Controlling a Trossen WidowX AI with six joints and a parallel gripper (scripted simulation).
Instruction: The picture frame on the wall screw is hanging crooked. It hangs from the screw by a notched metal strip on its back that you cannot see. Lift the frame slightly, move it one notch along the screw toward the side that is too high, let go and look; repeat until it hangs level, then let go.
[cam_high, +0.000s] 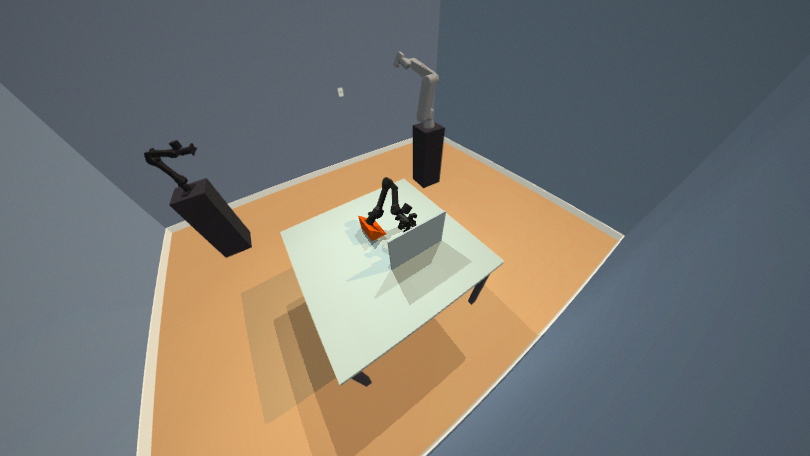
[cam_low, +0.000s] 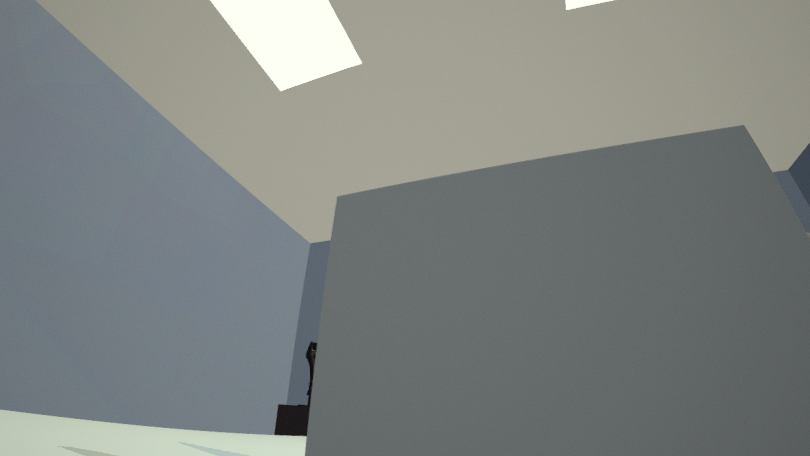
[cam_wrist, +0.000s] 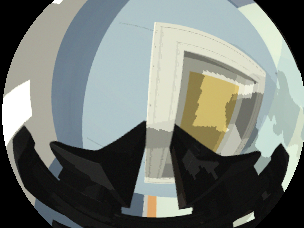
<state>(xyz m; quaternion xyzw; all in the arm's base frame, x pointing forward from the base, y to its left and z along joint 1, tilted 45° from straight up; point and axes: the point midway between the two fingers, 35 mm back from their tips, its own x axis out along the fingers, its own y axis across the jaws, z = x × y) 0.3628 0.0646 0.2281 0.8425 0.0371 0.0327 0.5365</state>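
Note:
The picture frame (cam_wrist: 164, 65), cream with a yellow picture, hangs in front of the upright wall panel (cam_wrist: 112, 75) (cam_high: 417, 242) (cam_low: 538, 311). My gripper (cam_wrist: 158, 126) (cam_high: 408, 222) is shut on the frame's near side rail, which passes between the two black fingers. The frame looks slanted in the wrist view, but that view is strongly bent, so I cannot tell how level it is. The screw and the notched strip are hidden behind the frame. In the exterior view the panel's back hides the frame and my gripper.
The panel stands on the pale table (cam_high: 340, 317). My arm's orange base (cam_high: 371, 228) is on the table behind the gripper. Two other arms stand on dark pedestals (cam_high: 210, 218) (cam_high: 427, 155) beyond the table. Faint thin lines run across the panel beside the frame.

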